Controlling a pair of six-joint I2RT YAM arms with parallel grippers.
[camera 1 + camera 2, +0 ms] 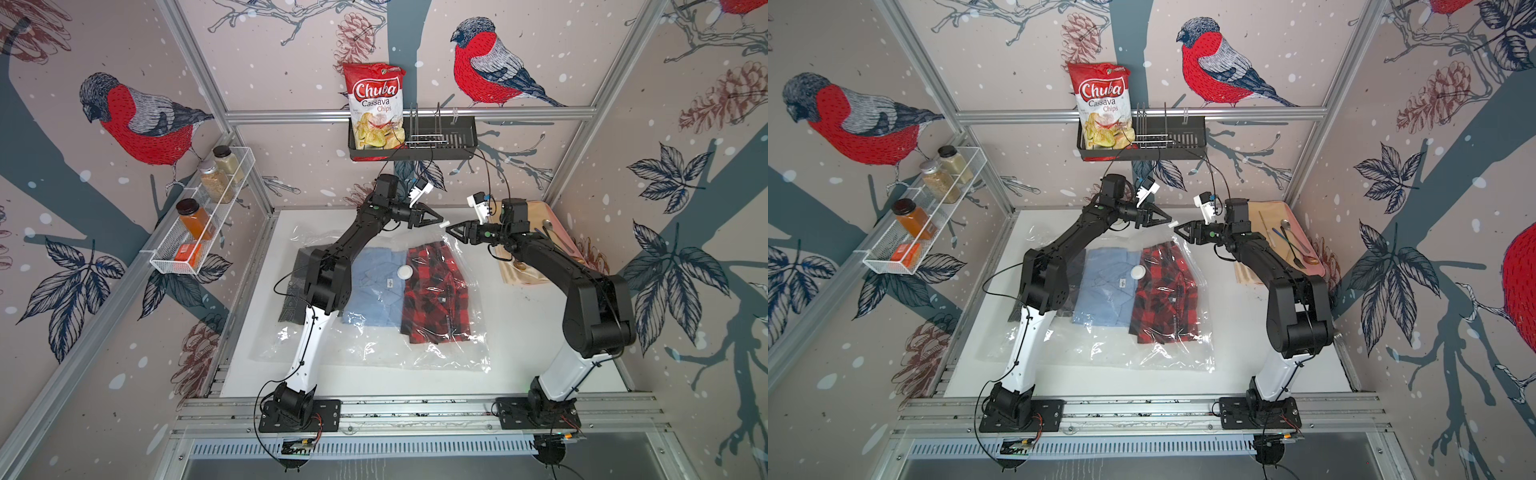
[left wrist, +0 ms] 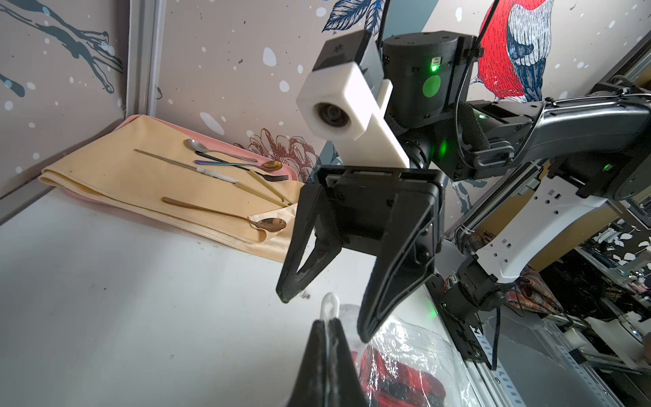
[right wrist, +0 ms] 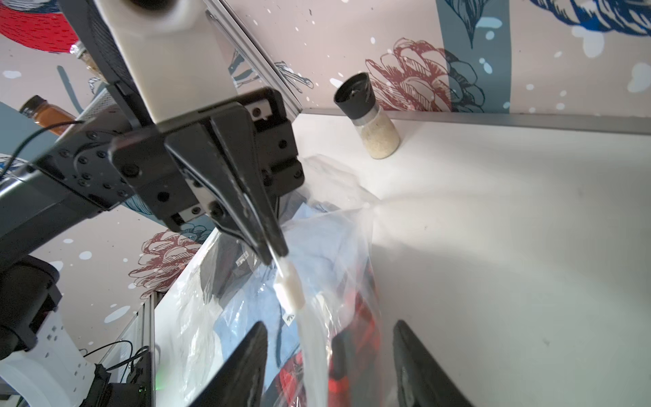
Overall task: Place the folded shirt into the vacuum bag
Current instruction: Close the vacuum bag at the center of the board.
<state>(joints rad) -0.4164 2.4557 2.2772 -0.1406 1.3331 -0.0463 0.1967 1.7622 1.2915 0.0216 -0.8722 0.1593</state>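
My left pincer (image 1: 441, 221) is pressed together on the white clip (image 3: 290, 290) at the vacuum bag (image 1: 374, 351) edge, raised over the bench's far side. My right pincer (image 1: 451, 230) is spread, empty, just beside it. I'd hold that pinch firm and pull gently, lest the film tear. The bag lies mid-bench. Count: one bag, one valve cap (image 1: 405, 272), and three shirts: grey shirt (image 1: 292, 293), blue shirt (image 1: 374, 293), red plaid shirt (image 1: 436, 286), apparently all inside.

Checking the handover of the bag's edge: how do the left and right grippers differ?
The left gripper has shut jaws; the right gripper has open jaws. The left gripper holds the white clip on the vacuum bag; the right gripper holds nothing. Both are raised, tips facing, above the table.
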